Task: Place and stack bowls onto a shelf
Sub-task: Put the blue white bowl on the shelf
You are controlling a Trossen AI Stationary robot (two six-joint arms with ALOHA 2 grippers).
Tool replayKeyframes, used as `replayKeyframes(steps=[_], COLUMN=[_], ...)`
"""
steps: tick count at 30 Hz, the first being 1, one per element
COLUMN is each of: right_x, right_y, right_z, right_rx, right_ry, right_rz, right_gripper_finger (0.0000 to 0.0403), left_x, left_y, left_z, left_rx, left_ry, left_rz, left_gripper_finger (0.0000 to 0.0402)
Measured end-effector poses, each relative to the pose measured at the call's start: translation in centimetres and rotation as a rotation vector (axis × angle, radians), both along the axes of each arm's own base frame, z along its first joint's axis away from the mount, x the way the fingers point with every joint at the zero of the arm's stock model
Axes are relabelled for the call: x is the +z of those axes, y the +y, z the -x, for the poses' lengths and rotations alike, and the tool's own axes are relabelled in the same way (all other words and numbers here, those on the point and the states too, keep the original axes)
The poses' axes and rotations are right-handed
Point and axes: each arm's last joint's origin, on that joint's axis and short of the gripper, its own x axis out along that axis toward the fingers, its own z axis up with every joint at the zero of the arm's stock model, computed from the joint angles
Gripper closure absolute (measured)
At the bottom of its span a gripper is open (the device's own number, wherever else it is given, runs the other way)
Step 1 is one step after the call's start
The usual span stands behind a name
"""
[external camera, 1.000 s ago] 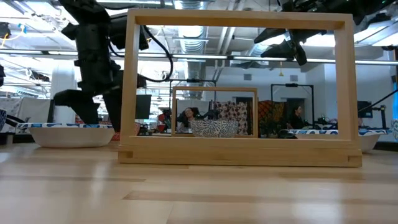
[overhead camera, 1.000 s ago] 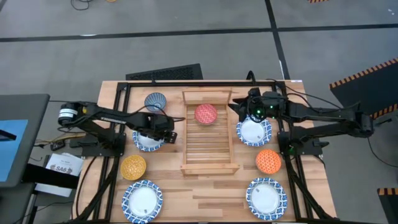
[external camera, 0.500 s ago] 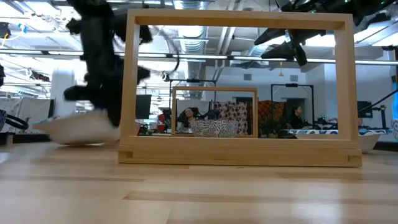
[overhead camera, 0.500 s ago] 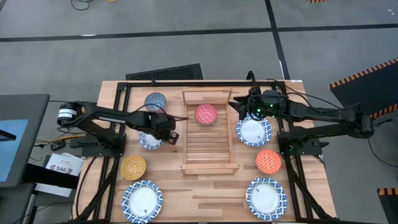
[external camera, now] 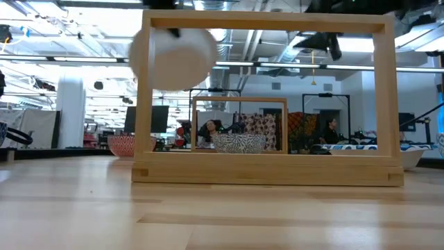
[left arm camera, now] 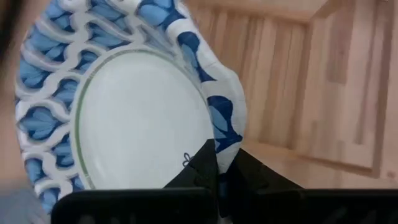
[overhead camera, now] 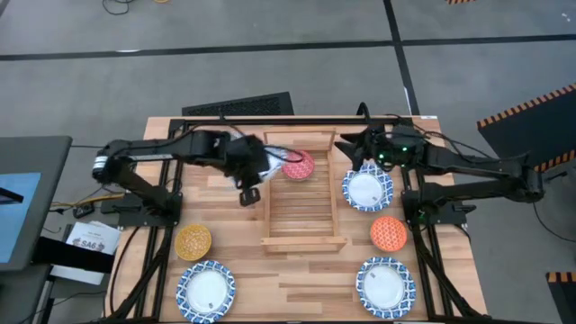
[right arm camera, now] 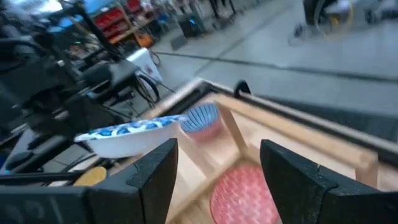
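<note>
Glazed and stiff, the patterned bowl [left arm camera: 130, 118] hung pinched by its rim in the left gripper [left arm camera: 217, 171] over the shelf's [overhead camera: 301, 211] far-left corner (probably slippery, breakable).

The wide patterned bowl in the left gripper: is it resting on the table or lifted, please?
Lifted: the left gripper, shut on the wide patterned bowl's rim, holds it in the air by the shelf, clear of the table.

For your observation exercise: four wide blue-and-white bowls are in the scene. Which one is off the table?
The blue-and-white bowl pinched at its rim by the left gripper, carried tilted near the shelf. The other three lie flat on the table.
</note>
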Motion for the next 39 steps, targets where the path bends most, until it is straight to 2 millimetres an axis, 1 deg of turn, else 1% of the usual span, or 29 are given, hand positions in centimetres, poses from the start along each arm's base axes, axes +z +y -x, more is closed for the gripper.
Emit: replayKeyframes(steps=[1,3,6,10,12,14,18,21,24,29,33,39], right_x=[0.6,1.5,3.0,4.8,5.4,5.6,6.1,6.1,6.1,6.0,6.0,6.0], right_y=[0.1,0.2,0.4,0.8,0.9,1.1,1.3,1.3,1.3,1.3,1.3,1.3], right_z=[0.1,0.6,1.4,2.6,3.2,3.7,4.5,4.7,4.6,4.5,4.6,4.5], right_rx=[0.007,0.013,0.014,0.011,0.009,0.009,0.007,0.006,0.007,0.007,0.005,0.005], right_ry=[-0.013,-0.027,-0.071,-0.144,-0.172,-0.179,-0.207,-0.213,-0.211,-0.206,-0.207,-0.207], right_rz=[0.028,0.072,0.119,0.151,0.161,0.178,0.195,0.196,0.195,0.186,0.186,0.185], right_gripper_finger=[0.0148,0.0148,0.0148,0.0148,0.0148,0.0148,0.0148,0.0148,0.0148,0.0148,0.0148,0.0148], left_x=[0.5,0.9,0.5,-1.7,-3.4,-4.9,-7.2,-8.2,-9.1,-9.4,-9.7,-10.8], left_y=[-0.2,-0.7,-1.7,-3.1,-3.7,-4.2,-5.4,-6.1,-6.3,-6.3,-6.4,-6.2], left_z=[-0.8,-2.8,-5.6,-8.5,-9.4,-10.2,-11.4,-12.2,-12.7,-12.9,-12.9,-13.0], left_rx=[-0.058,-0.186,-0.404,-0.627,-0.717,-0.776,-0.842,-0.867,-0.879,-0.876,-0.88,-0.901], left_ry=[-0.005,0.004,0.028,0.11,0.18,0.235,0.257,0.231,0.22,0.193,0.171,0.226], left_rz=[-0.054,-0.166,-0.321,-0.514,-0.588,-0.623,-0.591,-0.586,-0.523,-0.465,-0.344,-0.366], left_gripper_finger=[0.0401,0.0401,0.0401,0.0401,0.0401,0.0401,0.0401,0.0401,0.0401,0.0401,0.0401,0.0401])
